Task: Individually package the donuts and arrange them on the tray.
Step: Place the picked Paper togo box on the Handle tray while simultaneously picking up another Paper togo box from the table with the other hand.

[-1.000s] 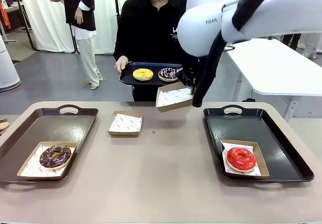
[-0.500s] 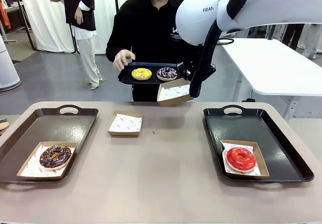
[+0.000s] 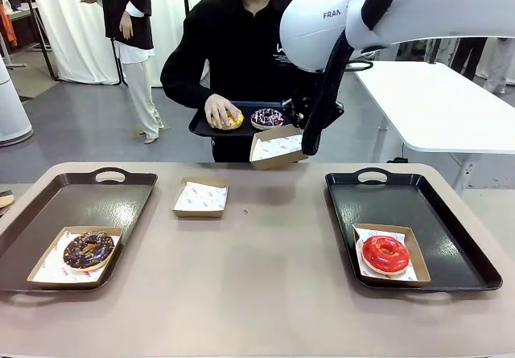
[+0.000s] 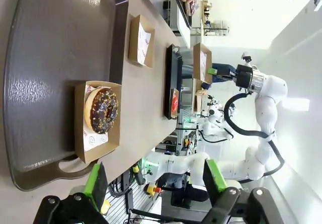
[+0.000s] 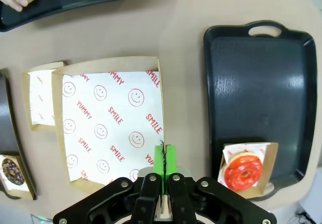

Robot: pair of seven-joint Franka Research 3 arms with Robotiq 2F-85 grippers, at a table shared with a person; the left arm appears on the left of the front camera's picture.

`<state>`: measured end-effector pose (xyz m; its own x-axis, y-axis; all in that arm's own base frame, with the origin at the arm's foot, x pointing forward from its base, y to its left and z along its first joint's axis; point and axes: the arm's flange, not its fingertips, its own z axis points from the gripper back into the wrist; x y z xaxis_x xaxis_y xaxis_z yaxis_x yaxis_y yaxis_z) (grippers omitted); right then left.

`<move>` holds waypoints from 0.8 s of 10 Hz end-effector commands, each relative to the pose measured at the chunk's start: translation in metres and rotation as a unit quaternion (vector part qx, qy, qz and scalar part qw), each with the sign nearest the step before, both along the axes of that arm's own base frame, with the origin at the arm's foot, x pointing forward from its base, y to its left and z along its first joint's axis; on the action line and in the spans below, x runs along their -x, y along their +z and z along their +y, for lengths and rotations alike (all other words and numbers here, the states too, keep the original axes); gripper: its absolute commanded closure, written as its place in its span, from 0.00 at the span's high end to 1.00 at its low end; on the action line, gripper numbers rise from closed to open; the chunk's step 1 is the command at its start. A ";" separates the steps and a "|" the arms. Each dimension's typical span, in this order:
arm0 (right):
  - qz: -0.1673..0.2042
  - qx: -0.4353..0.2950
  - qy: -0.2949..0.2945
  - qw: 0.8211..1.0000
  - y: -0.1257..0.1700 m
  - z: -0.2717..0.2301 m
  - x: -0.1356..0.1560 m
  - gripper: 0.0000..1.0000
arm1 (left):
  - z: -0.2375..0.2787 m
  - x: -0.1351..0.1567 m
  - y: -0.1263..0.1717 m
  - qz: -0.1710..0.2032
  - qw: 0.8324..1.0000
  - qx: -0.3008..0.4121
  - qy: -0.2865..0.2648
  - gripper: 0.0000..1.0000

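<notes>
While the person's hand [image 3: 217, 110] closes over the yellow donut [image 3: 233, 120] on the person's tray [image 3: 201, 129], the front view has the right gripper [image 3: 302, 137] clamped on one rim of an empty lined box [image 3: 276, 149]. The box is lifted off the table [image 3: 257, 294], just below that tray's near edge. The sprinkled donut [image 3: 268, 117] lies beside the yellow one. A spare box [image 3: 200, 197] sits on the table between the left tray [image 3: 121, 193], which carries the boxed brown donut [image 3: 88, 248], and the right tray [image 3: 402, 197], which carries the boxed red donut [image 3: 385, 253].

From the left wrist, the left gripper [image 4: 155, 183] stands wide open and empty, hovering off the near end of the left tray.

From the right wrist, the green pads [image 5: 159, 158] meet tight on the box's rim, so the box hangs from that single edge, its printed liner facing up.

The step looks like offering the box for the yellow donut. A donut's weight will lever on the pinched edge, so the box should be held level and steady, close under the person's tray. The pinch should stay firm, and the arm should wait until the hand is clear. The carry to bare space on a tray is best done slowly, without tipping the box.
</notes>
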<state>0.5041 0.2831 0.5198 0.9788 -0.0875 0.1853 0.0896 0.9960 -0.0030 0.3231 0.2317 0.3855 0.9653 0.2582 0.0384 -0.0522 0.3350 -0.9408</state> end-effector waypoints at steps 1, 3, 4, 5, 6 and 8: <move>-0.001 0.003 -0.003 1.000 0.000 -0.002 0.003 0.00 | -0.004 0.005 0.001 -0.004 1.000 -0.004 0.005 1.00; -0.001 0.003 -0.003 1.000 0.000 -0.002 0.003 0.00 | -0.004 0.005 0.001 -0.004 1.000 -0.004 0.005 1.00; -0.001 0.003 -0.003 1.000 0.000 -0.002 0.003 0.00 | -0.004 0.005 0.001 -0.004 1.000 -0.004 0.005 1.00; -0.001 0.003 -0.003 1.000 0.000 -0.002 0.003 0.00 | -0.004 0.005 0.001 -0.004 1.000 -0.004 0.005 1.00; -0.001 0.003 -0.003 1.000 0.000 -0.002 0.003 0.00 | -0.004 0.005 0.001 -0.004 1.000 -0.004 0.005 1.00; -0.001 0.003 -0.003 1.000 0.000 -0.002 0.003 0.00 | -0.004 0.005 0.001 -0.004 1.000 -0.004 0.005 1.00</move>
